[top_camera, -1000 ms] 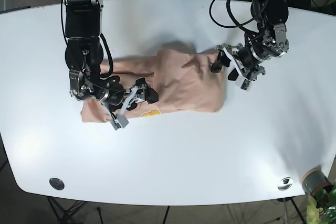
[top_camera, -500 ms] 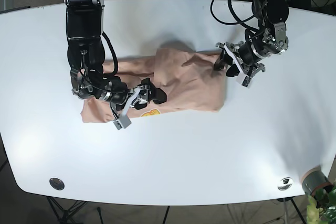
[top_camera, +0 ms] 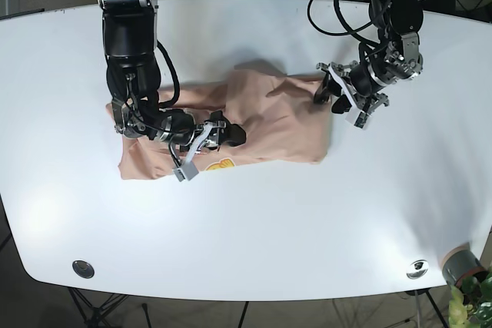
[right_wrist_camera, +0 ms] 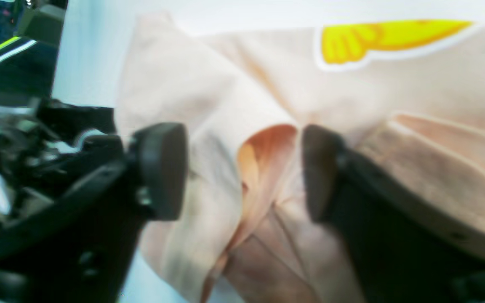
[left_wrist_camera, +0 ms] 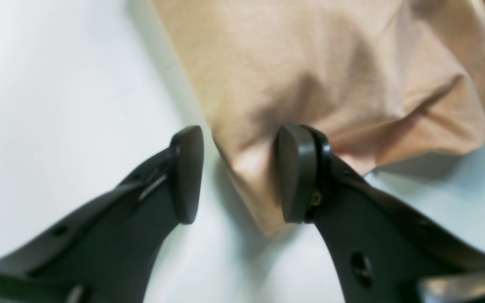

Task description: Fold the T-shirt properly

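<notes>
A peach T-shirt (top_camera: 261, 124) lies crumpled mid-table (top_camera: 254, 228). The left gripper (left_wrist_camera: 238, 176) is spread open, straddling a corner of the shirt's edge. The right gripper (right_wrist_camera: 242, 168) is also open, over a raised fold near the yellow print (right_wrist_camera: 377, 38)

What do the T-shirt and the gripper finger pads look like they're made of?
T-shirt: soft matte knit, likely cotton; it creases and bunches, with a glossier yellow print on it. Left gripper pads: dark, smooth, dull, probably rubber or plastic; too blurred to tell which.
</notes>
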`<state>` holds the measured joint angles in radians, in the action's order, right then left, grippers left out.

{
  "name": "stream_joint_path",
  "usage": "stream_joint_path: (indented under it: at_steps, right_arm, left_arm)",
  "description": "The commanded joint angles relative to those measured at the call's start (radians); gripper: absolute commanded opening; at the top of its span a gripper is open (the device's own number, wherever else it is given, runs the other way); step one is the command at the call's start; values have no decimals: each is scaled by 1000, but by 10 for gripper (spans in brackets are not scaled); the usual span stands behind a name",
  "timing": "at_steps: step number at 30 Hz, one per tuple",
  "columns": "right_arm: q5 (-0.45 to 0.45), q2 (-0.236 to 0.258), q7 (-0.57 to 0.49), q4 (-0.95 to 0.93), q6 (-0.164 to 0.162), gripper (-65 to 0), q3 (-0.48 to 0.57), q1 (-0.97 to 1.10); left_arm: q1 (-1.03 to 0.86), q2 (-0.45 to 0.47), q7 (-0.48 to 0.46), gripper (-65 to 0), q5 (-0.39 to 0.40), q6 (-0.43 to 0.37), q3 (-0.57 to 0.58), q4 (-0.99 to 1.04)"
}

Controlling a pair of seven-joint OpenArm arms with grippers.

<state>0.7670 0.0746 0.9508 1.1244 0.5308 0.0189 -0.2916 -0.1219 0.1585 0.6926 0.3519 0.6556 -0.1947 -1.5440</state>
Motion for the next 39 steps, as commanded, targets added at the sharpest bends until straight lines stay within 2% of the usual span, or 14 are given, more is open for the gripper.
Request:
stream_joint_path:
  at_steps: [1,6,7,14,19,21,28,31,35,39]
  right_arm:
    - [29,-3,-40,15,4,-361,36,-28]
    - [30,-3,-80,19,2,-609,75,-31]
    - [33,-3,-80,21,2,-631,75,-37]
    - [38,3,-79,65,-4,-623,74,-67]
    - [38,15,-8,130,-77,-623,57,-74]
    - [33,20,-6,145,-91,-621,52,-87]
    - [22,32,-10,70,-91,-614,49,-116]
    - [-16,41,-10,27,-91,-537,49,-120]
    - [-57,46,-11,21,-91,-347,36,-130]
    - [-60,50,-11,61,-91,-224,-38,-125]
  left_arm:
    - [11,6,-21,-392,20,5,-4,-34]
    - [11,6,-21,-392,20,5,-4,-36]
    - [11,6,-21,-392,20,5,-4,-36]
    - [11,8,-20,-392,20,5,-4,-37]
    - [9,22,-20,-392,20,5,-4,-37]
    - [9,23,-20,-392,20,5,-4,-37]
    - [0,28,-20,-392,20,5,-4,-37]
    - [-2,28,-20,-392,20,5,-4,-37]
    - [1,28,-20,-392,20,5,-1,-37]
    - [3,28,-20,-392,20,5,1,-37]
